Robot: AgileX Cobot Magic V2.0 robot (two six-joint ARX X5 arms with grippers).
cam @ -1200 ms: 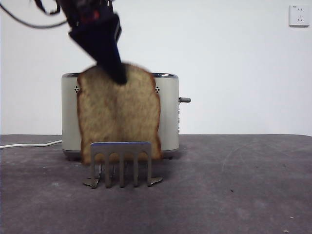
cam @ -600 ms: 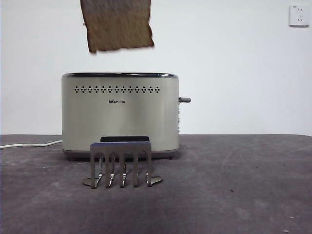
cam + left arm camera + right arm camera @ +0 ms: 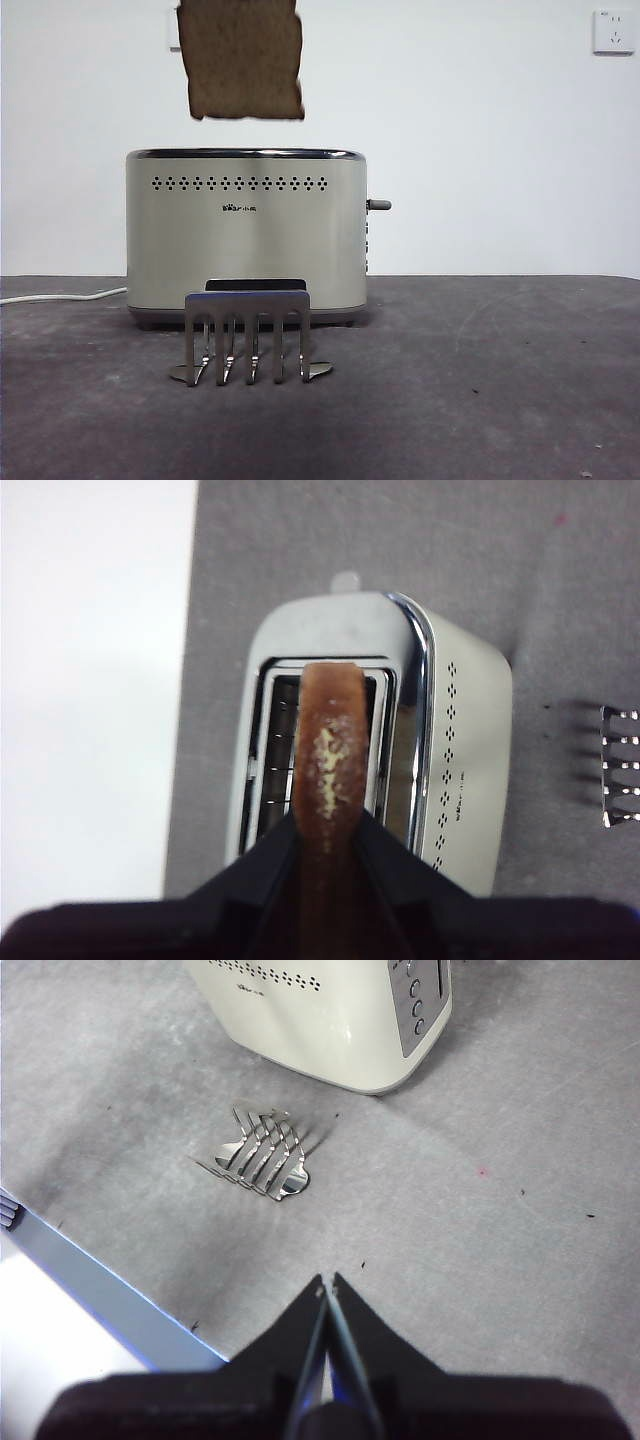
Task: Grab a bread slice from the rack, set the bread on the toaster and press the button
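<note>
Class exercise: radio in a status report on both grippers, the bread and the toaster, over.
Left gripper shut on the slice of bread, above the toaster slots. Right gripper shut, waiting. Rack empty. Nothing in the way.

Glossy cream toaster (image 3: 245, 235), brushed-metal rack (image 3: 248, 335), matt grey table (image 3: 480, 380).

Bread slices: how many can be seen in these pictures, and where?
1. The slice of bread hangs above the toaster, clamped in the left gripper over a slot. The rack holds none.
</note>
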